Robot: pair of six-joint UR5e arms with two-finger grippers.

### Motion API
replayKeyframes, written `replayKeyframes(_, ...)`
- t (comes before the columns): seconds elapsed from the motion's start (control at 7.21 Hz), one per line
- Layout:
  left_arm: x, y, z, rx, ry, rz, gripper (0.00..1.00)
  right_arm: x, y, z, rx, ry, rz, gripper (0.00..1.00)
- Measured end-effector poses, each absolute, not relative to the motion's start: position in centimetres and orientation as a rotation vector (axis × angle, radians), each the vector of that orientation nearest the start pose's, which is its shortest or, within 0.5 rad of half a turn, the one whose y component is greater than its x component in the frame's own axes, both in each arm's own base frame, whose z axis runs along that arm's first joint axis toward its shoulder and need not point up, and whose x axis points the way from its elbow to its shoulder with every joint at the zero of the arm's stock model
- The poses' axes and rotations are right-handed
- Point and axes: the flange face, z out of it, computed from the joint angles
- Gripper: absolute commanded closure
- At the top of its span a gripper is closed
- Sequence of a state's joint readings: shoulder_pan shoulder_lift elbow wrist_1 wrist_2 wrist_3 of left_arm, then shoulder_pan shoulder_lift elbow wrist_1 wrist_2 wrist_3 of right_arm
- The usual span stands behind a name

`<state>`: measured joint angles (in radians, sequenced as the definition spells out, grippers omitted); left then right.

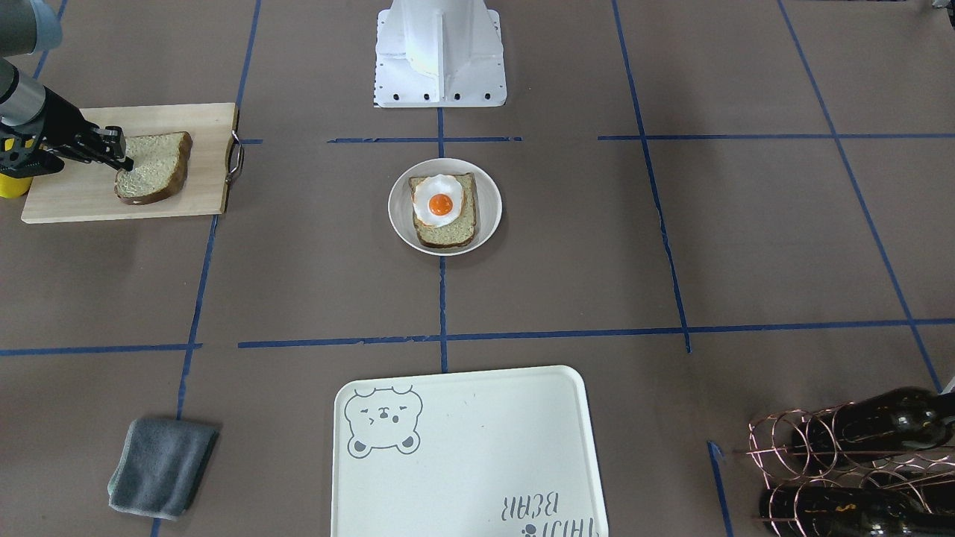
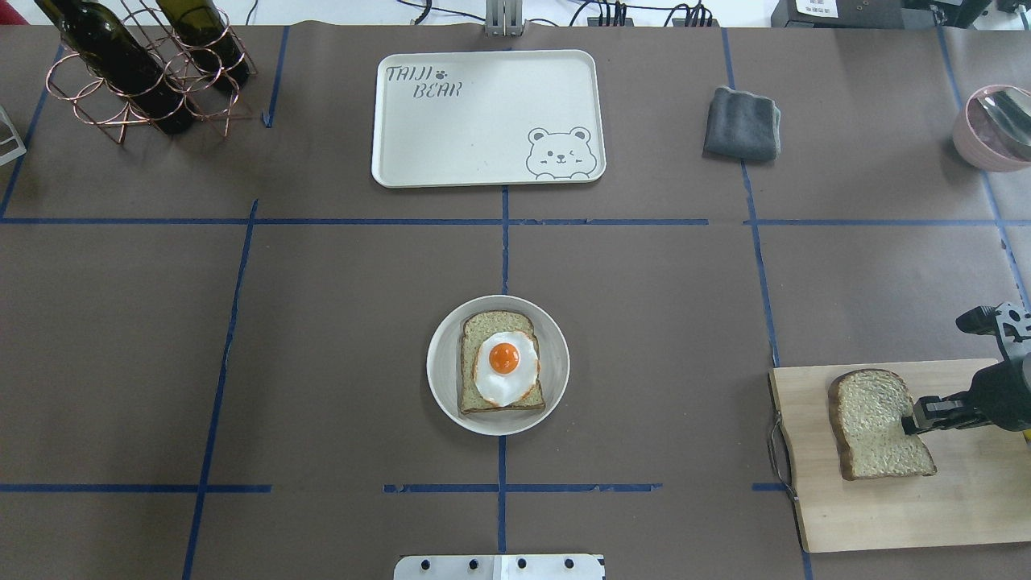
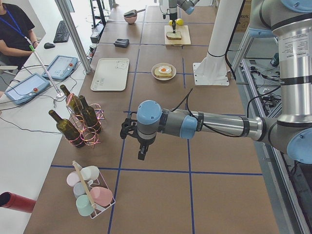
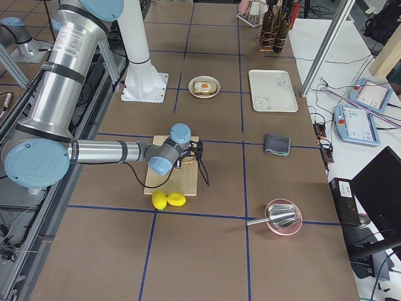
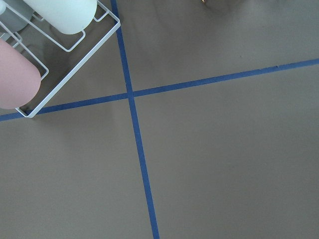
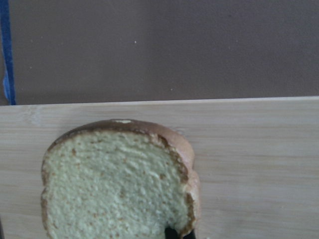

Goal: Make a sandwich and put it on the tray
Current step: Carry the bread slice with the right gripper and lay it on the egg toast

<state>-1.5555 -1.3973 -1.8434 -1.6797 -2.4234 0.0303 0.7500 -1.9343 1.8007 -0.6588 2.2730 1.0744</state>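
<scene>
- Nearest the robot, at 4 o'clock from the desk's middle, lies a pale wooden cutting board. The loose bread slice is on it, crumb side up
- The right gripper reaches in low from 3 o'clock and is clenched on that slice's edge. The wrist view shows one dark fingertip at the crust
- Far off at 9 o'clock, the left gripper hangs over bare desk with a wire mug rack near it. It shows only in the side view, and it is released
- At the desk's middle stands the round white dish. It holds the lower bread slice, and the fried egg lies on top, uncovered
- At 12 o'clock from the dish, well apart, lies the tray with its bear face and lettering
- A folded grey cloth lies at 3 o'clock from the tray
- A copper wire rack holding dark bottles is at 9 o'clock from the tray
</scene>
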Motion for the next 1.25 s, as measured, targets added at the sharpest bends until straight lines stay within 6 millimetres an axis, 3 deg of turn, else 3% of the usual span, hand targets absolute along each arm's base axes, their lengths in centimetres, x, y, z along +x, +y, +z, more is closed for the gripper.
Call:
replayKeyframes(0.42,-5.0,-42.9,58.4,0.200,0.869,0.132,0.00,-21.7,-29.7,57.4,-0.090,-1.028,-0.059,1.00)
replayKeyframes(0.69,-5.0,-42.9,58.2,0.213,0.880,0.143,0.00,-22.3,-30.1,53.8,-0.087,-1.088,-0.048,1.00)
replayKeyframes(0.97,-4.8,-42.9,57.7,0.245,0.902,0.163,0.00,-25.6,-32.9,47.8,-0.087,-1.190,0.006,1.00)
replayKeyframes(1.25,-4.8,-42.9,57.5,0.255,0.910,0.169,0.00,-31.0,-36.4,41.1,-0.087,-1.296,0.015,1.00)
